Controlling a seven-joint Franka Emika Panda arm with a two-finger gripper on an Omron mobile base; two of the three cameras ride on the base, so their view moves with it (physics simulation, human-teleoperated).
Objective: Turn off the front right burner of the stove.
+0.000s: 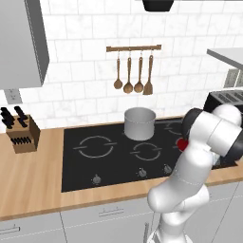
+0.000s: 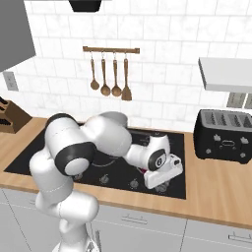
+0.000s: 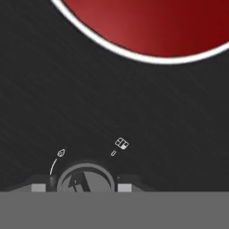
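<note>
The stove (image 1: 114,161) is a black glass cooktop set in the wooden counter. Its front right burner (image 3: 152,22) glows as a solid red disc, and a sliver of the burner (image 1: 182,144) peeks out beside my arm. My gripper (image 3: 85,185) is down at the stove's front edge, with its fingers (image 3: 40,187) open on both sides of a small silver knob (image 3: 85,179). In the right base view my hand (image 2: 165,172) hangs low over the stove's front right corner.
A steel pot (image 1: 140,123) stands on the back middle zone. Other silver knobs (image 1: 97,179) line the front edge. A black toaster (image 2: 224,135) sits on the counter to the right and a knife block (image 1: 21,133) to the left. Utensils (image 1: 133,76) hang on the wall.
</note>
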